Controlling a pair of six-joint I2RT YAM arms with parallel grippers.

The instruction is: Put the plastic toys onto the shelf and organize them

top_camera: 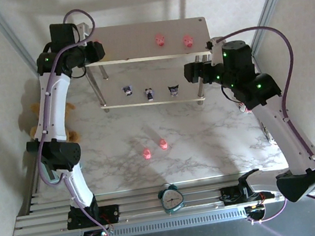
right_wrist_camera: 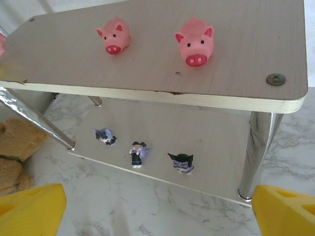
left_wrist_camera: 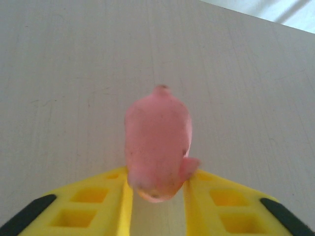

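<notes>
Pig (left_wrist_camera: 157,132), smooth rounded pink, between yellow fingers (left_wrist_camera: 98,199) of left tool (left_wrist_camera: 157,172), grip unclear, right tool (right_wrist_camera: 157,196) wide open, empty

Pink pigs: 5 are counted. On the top board of the shelf (top_camera: 128,42), at 12 o'clock, are pig 1 (top_camera: 160,39) & pig 2 (top_camera: 188,41). On the table (top_camera: 220,138), approx. mid-scene, are pig 3 (top_camera: 147,153) & pig 4 (top_camera: 163,143). In the left wrist view, pig 5 (left_wrist_camera: 157,142) is seen. Purple-and-white figurines: 3 are counted on the lower board, i.e. figurine 1 (top_camera: 128,90), figurine 2 (top_camera: 150,93) & figurine 3 (top_camera: 173,90). Also noted: 1 shelf w/ 2 boards, 1 teddy bear (right_wrist_camera: 18,140) at 9 o'clock & 1 alarm clock (top_camera: 171,199) at 6 o'clock.
</notes>
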